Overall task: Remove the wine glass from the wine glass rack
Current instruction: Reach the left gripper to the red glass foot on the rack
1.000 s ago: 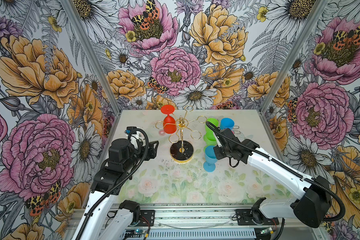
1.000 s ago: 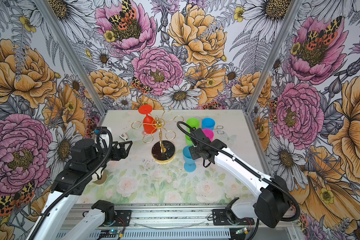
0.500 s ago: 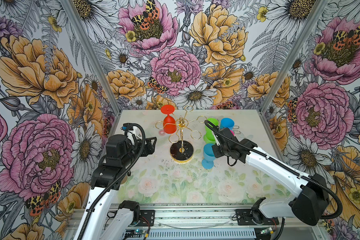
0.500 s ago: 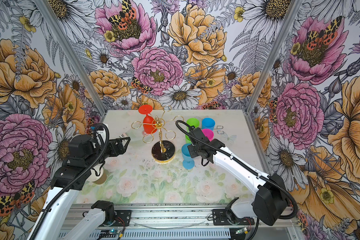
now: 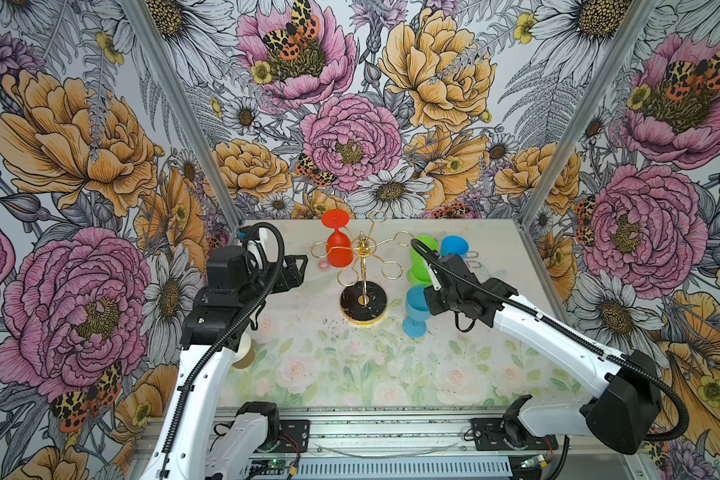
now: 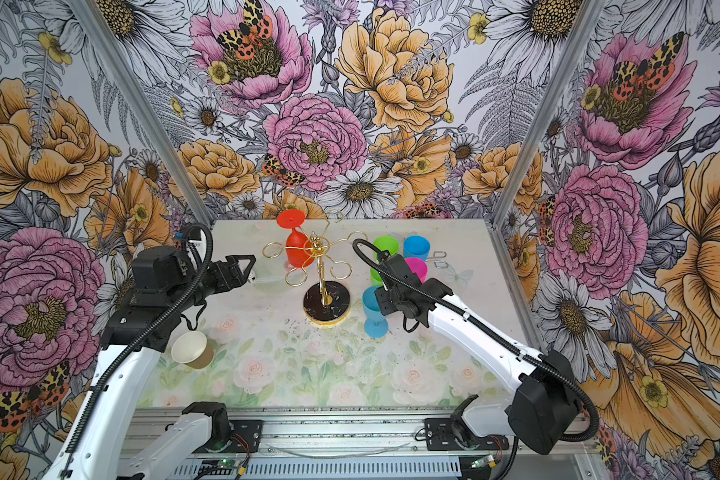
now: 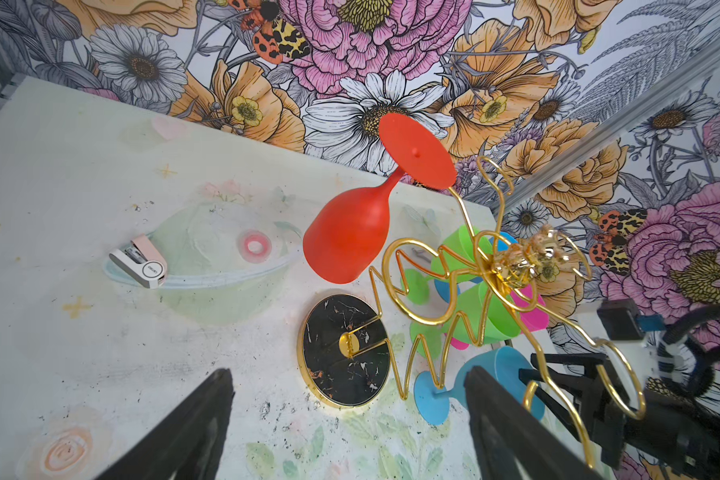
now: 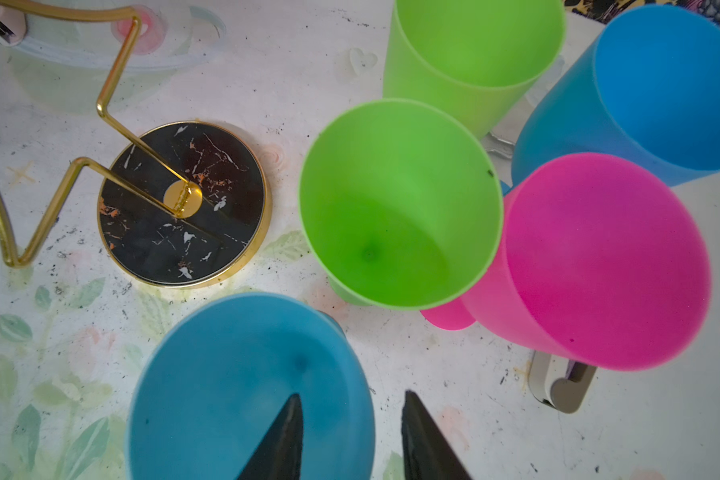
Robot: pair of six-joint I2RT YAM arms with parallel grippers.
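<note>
Left claw [image 6: 244,272]: you are holding it with its jaws spread wide and nothing between them. It is hovering over the counter [image 5: 308,374] to the left of the wine glass rack [image 5: 373,308] and pointing toward it. Beneath that arm a paper cup [image 6: 192,351] is standing upright, well apart from the work. Farther back a stapler [image 7: 140,262] is lying flat. Neither is obstructing you.

Moving right, the red wine glass [image 5: 338,251] is hanging bowl-down from a loop on the rack's left side, toward the back wall. Its stem is passing through the wire and its foot is sitting above the loop, which is what is keeping it up. It is the only glass on the rack; the other loops are showing bare. I judge it needs lifting and sliding out through the loop's opening, not pulling straight down.

Right of the rack's base, the blue wine glass [image 5: 415,307] is standing upright on the counter. You are keeping the right claw [image 8: 352,397] astride its rim, one finger inside the bowl and one outside. The jaws are parted, with a gap on each side of the wall, so nothing is being pinched. The glass is bearing on its own foot.

Behind it, two green glasses [image 8: 400,203], a pink glass [image 8: 599,257] and a second blue glass [image 8: 661,83] are standing bunched close together, apart from the rack.
</note>
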